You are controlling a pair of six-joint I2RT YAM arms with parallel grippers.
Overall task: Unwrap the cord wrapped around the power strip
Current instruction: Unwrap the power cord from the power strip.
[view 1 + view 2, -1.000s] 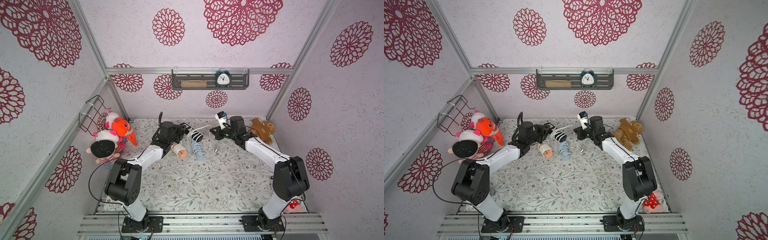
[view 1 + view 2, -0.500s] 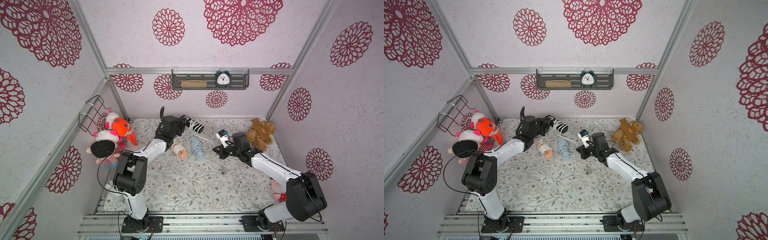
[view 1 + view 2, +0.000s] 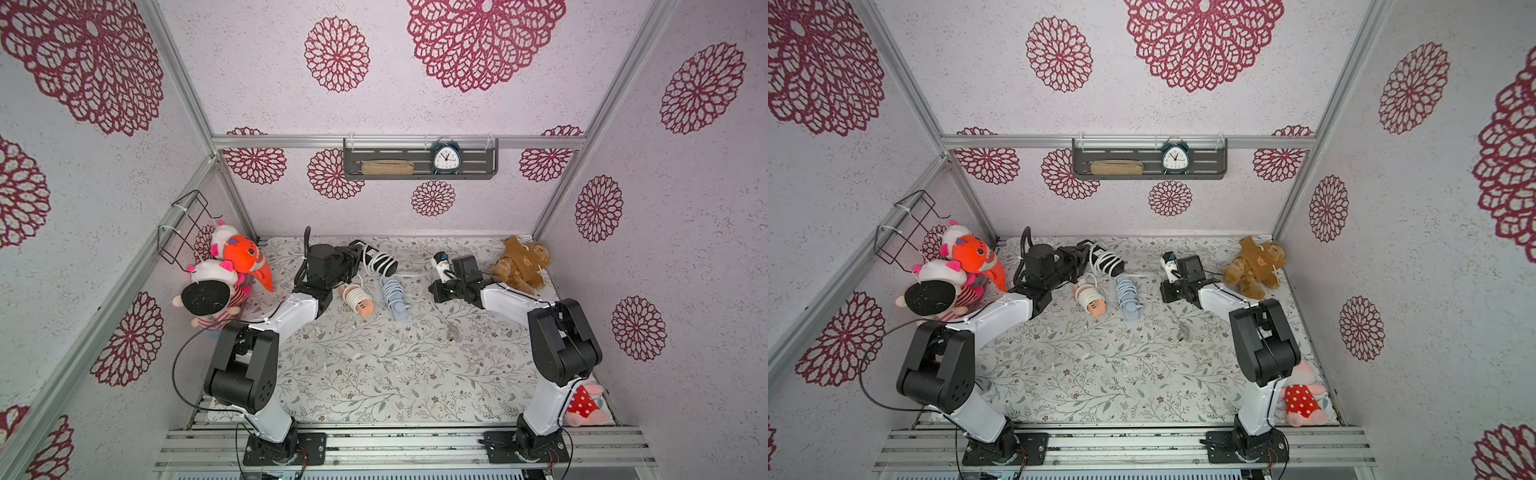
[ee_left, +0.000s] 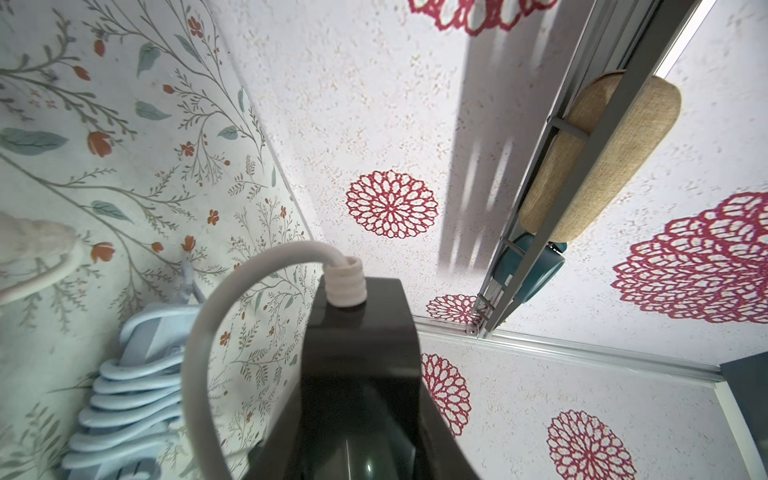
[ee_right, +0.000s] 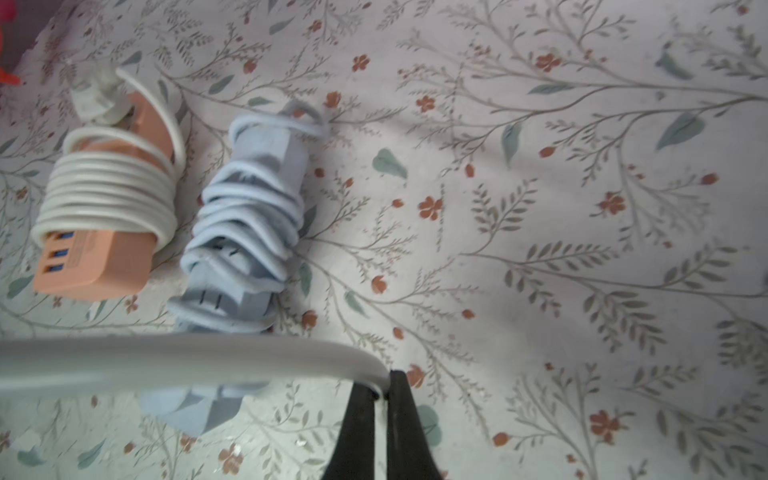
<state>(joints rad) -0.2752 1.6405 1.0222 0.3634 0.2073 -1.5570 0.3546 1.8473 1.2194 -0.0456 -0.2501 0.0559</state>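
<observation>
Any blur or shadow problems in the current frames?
Right wrist view: soft throughout, and the near white cord is smeared. Left wrist view: mostly sharp; the shelf throws striped shadows on the wall. Both top views: evenly lit, crisp.

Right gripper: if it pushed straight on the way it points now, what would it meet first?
Probably the bare floral table cover: the right gripper, shut on the white cord, aims just past the blue power strip. Depth is unclear.
</observation>
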